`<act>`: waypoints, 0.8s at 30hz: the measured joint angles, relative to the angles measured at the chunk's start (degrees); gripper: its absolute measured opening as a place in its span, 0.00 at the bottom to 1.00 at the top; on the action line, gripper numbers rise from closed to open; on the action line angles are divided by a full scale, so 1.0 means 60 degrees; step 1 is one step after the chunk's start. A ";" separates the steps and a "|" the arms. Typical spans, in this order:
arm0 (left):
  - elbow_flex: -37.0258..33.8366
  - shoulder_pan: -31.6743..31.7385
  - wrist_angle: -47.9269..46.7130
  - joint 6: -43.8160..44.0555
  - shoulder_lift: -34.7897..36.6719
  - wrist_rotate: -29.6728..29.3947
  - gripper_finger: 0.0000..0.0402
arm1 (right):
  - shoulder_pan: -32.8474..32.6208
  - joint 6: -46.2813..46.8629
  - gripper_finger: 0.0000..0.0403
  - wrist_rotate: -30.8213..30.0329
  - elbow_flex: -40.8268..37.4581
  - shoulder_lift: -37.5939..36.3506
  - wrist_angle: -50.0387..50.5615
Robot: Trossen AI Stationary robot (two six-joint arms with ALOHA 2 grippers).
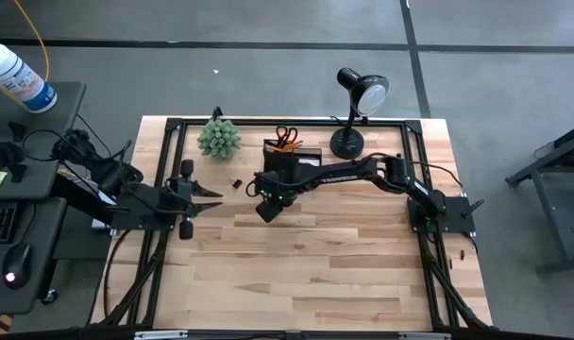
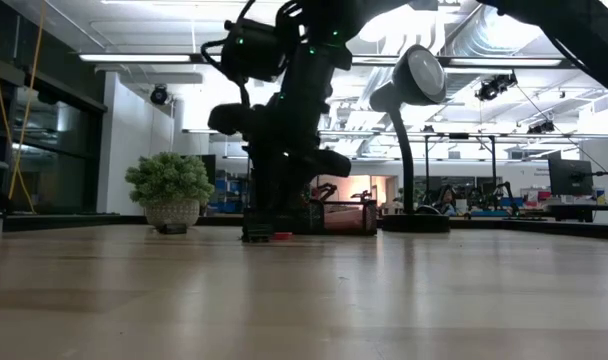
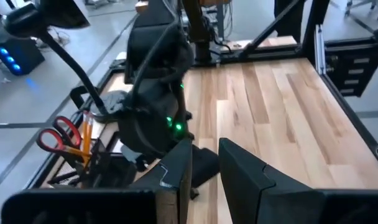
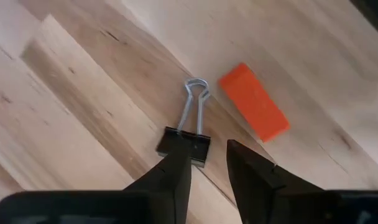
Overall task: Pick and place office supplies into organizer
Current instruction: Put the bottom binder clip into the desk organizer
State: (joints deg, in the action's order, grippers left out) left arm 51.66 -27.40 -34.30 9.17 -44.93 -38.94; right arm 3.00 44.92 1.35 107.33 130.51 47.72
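A black binder clip with looped silver wire handles lies flat on the pale wood-plank table, just beside a small orange rectangular block with a smooth matte face; the two sit close together but apart. The right gripper hangs directly over them, its two dark angular fingers standing apart with a narrow gap and holding nothing, one fingertip over the edge of the clip's black body.

Seen from overhead, the right arm reaches from its base at 3 o'clock to the table's middle, its gripper just toward 6 o'clock of the black rectangular organizer at the table's 12 o'clock edge. Red-handled scissors and orange pencils stand upright in the organizer's taller cup section. A small dark bit lies on the boards between the two arms.

The left gripper waits at 9 o'clock, fingers parted and empty, pointing toward the centre. A green spiky plant ball in a speckled pot sits at 11 o'clock, and a black gooseneck desk lamp with a round base stands at 1 o'clock. A black metal frame borders the table.
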 joint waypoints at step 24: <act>-0.0007 -0.0004 -0.0009 0.0014 0.0080 -0.0051 0.17 | 0.0059 0.0664 0.26 0.0069 0.0047 0.0605 -0.0453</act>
State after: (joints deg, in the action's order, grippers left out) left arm 51.62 -27.42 -34.36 9.25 -44.45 -39.24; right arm 3.35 48.91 1.77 107.61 134.14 45.00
